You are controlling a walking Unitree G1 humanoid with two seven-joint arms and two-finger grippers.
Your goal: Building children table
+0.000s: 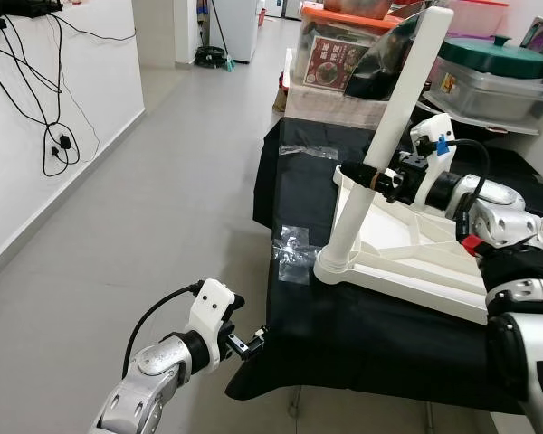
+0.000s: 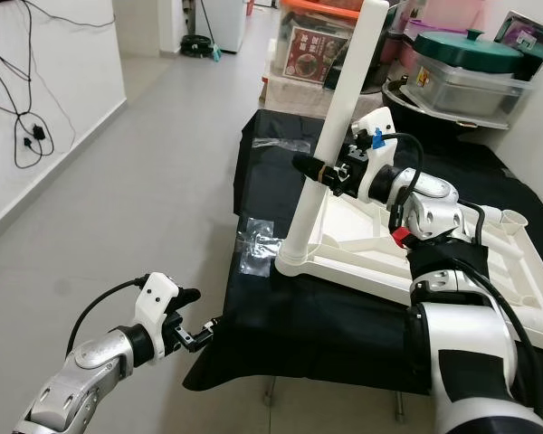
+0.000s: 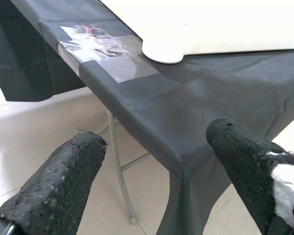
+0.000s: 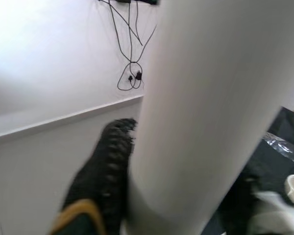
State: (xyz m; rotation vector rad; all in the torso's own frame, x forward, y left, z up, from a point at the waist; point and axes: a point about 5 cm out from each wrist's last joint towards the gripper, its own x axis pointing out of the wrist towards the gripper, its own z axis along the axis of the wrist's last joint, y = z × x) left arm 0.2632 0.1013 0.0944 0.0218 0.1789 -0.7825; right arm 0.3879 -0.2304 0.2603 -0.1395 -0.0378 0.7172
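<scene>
My right end effector clamps the white leg; left end effector open, idle. Straighten leg, press into corner socket.

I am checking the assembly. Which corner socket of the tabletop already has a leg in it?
The corner socket nearest the table's left front edge: the leg stands in it, gripped by the right gripper. The far-right socket is empty.

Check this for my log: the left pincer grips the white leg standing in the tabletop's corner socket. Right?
Not quite: the right pincer grips the leg, as the right eye view shows. The left pincer hangs open off the table's corner, holding nothing.
</scene>
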